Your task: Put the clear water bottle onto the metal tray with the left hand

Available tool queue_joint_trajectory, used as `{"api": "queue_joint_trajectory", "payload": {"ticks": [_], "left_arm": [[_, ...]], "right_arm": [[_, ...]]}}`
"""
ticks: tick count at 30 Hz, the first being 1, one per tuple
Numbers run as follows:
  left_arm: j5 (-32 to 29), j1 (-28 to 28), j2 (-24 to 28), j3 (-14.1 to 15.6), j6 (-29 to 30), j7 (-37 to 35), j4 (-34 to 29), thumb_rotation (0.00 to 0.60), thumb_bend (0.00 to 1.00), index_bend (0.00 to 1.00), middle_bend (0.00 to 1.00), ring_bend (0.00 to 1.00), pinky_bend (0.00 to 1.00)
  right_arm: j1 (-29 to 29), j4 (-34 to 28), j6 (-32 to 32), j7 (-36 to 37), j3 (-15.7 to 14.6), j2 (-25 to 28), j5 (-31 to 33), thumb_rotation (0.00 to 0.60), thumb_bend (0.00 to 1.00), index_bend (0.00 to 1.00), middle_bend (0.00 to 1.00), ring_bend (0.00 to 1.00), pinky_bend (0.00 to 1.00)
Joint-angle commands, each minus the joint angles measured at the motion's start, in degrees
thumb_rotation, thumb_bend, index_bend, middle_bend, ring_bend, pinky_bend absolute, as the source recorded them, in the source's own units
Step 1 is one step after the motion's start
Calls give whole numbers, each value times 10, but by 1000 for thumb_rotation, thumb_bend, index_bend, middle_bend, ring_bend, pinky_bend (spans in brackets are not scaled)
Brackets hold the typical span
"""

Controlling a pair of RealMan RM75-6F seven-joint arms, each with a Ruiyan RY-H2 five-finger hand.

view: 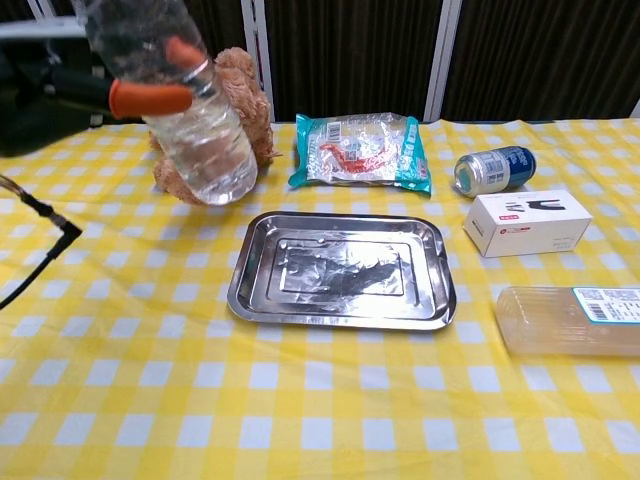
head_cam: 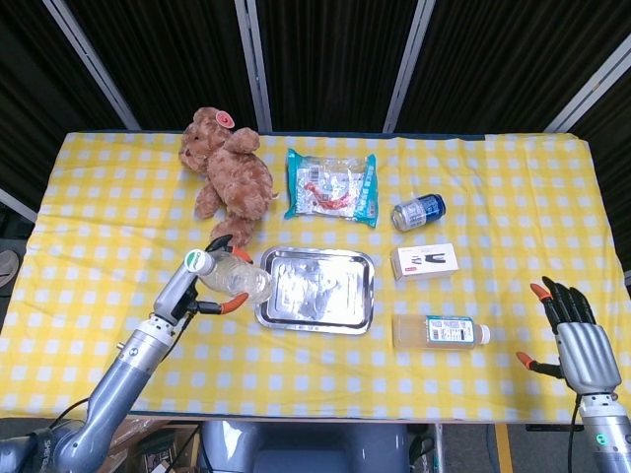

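The clear water bottle (head_cam: 234, 279) (view: 190, 120) hangs tilted in the air, lifted off the table, with its base over the left edge of the metal tray (head_cam: 315, 290) (view: 340, 270). My left hand (head_cam: 202, 281) (view: 60, 85) grips it around the middle, orange fingertips wrapped over its side. Its white-and-green cap points left, away from the tray. The tray lies bare at the table's centre. My right hand (head_cam: 577, 340) rests low at the right front corner, fingers spread, holding nothing.
A brown teddy bear (head_cam: 227, 177) (view: 215, 120) sits behind the bottle. A snack bag (head_cam: 332, 185), a blue can (head_cam: 418, 211) and a white box (head_cam: 424, 261) lie behind and right of the tray. Another bottle (head_cam: 441, 331) lies on its side to the tray's right.
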Motion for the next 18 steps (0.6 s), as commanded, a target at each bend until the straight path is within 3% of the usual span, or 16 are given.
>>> {"api": "queue_joint_trajectory", "payload": {"ticks": [1,5,9,18], "left_arm": [[11,5,59,-22,44,66,-114,600,408,491,510,44,33],[3,17,83,-22,64,73,-149,600,408,491,513,44,33],[-2,26,87,-8,69,66,-130,600,409,491,514,44,33],[-43,13,37,35,-2,1,41,600,409,492,513,44,33]], "right_arm": [[0,-1,2,1,-1,1,-3,600,50,97,0,0,0],[-2,-4,7,2,-2,2,-7,600,49,97,0,0,0],[-2,-5,8,1,-3,3,-9,600,50,97,0,0,0],[-1,-4,3,-3,-2,1,-4,600,50,97,0,0,0]]}}
